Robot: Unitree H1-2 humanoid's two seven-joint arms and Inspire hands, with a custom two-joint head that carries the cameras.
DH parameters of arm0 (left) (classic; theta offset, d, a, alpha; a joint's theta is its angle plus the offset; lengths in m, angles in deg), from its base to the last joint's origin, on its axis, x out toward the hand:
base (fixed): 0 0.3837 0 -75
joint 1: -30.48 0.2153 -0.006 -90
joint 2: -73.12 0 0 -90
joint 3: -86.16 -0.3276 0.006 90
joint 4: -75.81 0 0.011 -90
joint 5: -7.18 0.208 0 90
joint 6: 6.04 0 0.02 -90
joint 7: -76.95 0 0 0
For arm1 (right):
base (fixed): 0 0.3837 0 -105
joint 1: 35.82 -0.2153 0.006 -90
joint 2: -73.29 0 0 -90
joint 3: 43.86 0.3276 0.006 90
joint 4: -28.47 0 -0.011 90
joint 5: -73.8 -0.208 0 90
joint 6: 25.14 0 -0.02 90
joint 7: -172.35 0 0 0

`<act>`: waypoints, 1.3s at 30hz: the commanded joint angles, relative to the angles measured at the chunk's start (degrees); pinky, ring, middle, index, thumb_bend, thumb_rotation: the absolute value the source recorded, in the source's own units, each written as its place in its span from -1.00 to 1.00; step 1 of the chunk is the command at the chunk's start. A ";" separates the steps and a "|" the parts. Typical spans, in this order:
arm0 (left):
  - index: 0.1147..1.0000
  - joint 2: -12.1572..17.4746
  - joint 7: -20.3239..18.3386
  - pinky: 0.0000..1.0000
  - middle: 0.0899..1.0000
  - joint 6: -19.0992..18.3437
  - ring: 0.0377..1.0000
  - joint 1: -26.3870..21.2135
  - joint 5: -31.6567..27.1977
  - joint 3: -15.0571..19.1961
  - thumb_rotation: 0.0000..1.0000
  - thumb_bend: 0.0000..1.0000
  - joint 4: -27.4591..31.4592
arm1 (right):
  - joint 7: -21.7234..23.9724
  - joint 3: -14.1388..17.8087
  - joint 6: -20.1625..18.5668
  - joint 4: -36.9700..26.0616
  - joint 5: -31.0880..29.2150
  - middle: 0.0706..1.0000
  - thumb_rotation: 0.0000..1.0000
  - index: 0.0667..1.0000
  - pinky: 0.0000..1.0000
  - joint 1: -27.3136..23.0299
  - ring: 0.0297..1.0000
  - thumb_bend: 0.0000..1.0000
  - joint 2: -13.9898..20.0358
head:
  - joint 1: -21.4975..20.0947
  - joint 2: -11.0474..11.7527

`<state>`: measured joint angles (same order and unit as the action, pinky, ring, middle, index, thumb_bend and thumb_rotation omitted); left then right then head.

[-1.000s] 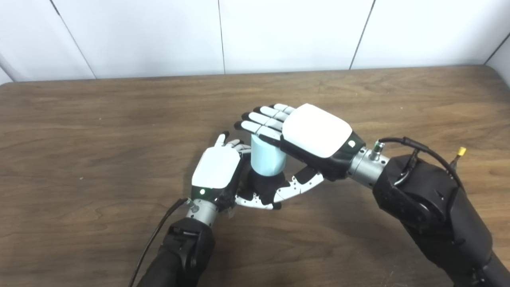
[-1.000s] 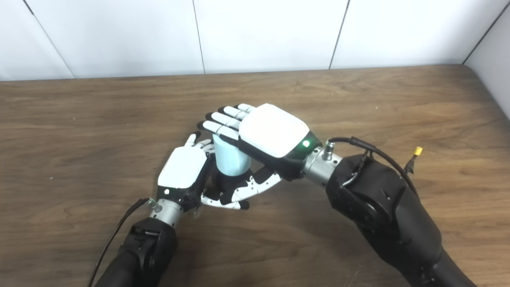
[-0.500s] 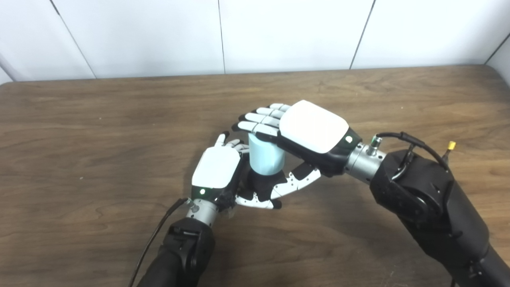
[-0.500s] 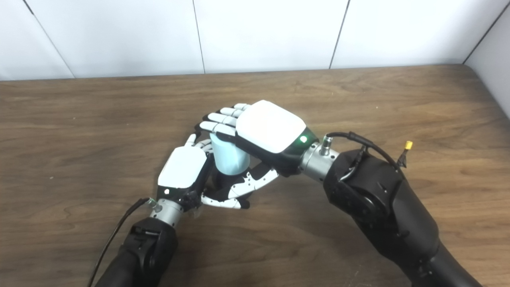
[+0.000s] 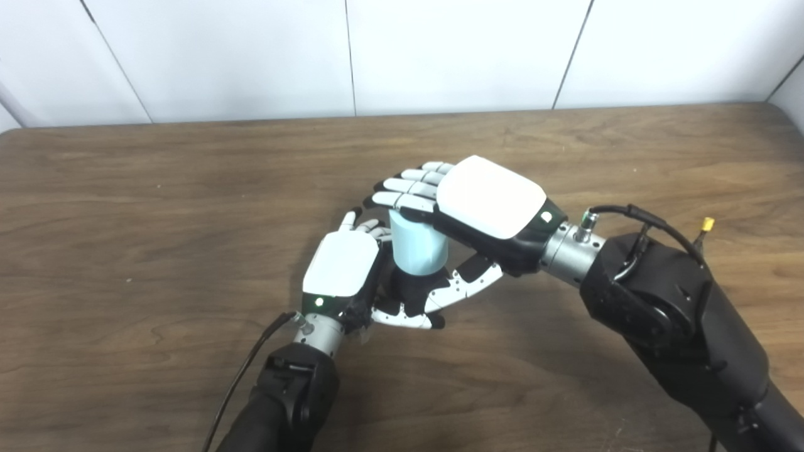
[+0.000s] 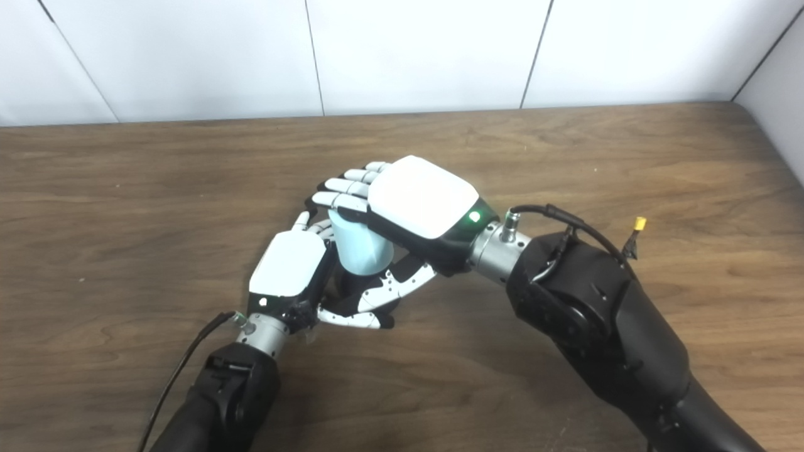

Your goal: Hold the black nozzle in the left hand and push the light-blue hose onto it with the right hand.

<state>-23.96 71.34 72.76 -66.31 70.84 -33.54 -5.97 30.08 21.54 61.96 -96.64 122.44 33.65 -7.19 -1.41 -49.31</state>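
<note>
L hand (image 5: 341, 267) fingers clasp black nozzle (image 5: 411, 290); R hand (image 5: 487, 201) fingers grip light-blue hose (image 5: 417, 248), mid-table (image 5: 125, 207).

A brown wood-grain table (image 5: 157, 207) with rounded far corners meets a white panelled wall (image 5: 440, 50) behind.

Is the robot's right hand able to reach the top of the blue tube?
Probably yes. The right hand already lies over the top of the light-blue hose, and nothing sits between them.
</note>
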 commanded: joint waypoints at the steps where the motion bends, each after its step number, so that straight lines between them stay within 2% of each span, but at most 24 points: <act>1: -0.17 -0.20 -2.81 1.00 0.47 -0.22 0.72 0.76 0.05 -0.76 -0.89 0.05 0.36 | 8.34 -3.24 -0.16 2.98 -0.39 0.77 0.63 0.74 0.76 3.48 0.78 0.18 2.66 | -0.08 -0.11; 10: -0.17 -0.10 -2.93 1.00 0.48 -0.38 0.72 0.59 0.68 -0.96 -0.89 0.05 0.10 | 8.82 -3.22 -0.20 1.48 0.69 0.77 0.70 0.74 0.76 5.83 0.78 0.21 3.95 | -0.15 -0.05; 18: -0.17 -0.03 -2.55 1.00 0.47 -0.17 0.71 0.69 0.74 -0.98 -0.89 0.05 0.22 | 9.94 -3.93 -1.32 1.25 1.60 0.79 0.75 0.78 0.81 6.32 0.80 0.23 3.16 | -0.04 -0.35; 30: -0.17 -0.32 -3.12 1.00 0.47 -0.63 0.72 0.69 0.81 -1.02 -0.89 0.05 0.37 | 10.72 -4.77 -2.47 1.35 1.27 0.83 0.67 0.80 0.82 6.59 0.83 0.23 2.90 | -0.05 -0.39; 39: -0.17 -0.20 -2.79 1.00 0.47 -0.33 0.71 0.70 0.56 -0.91 -0.90 0.05 0.52 | 9.79 -5.82 -1.93 3.20 1.09 0.83 0.68 0.81 0.81 6.68 0.83 0.24 2.43 | -0.07 -0.40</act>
<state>-23.93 71.31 72.64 -66.30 71.15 -33.69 -5.95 30.06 20.59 60.26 -98.72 124.75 35.47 -6.55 -1.41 -49.66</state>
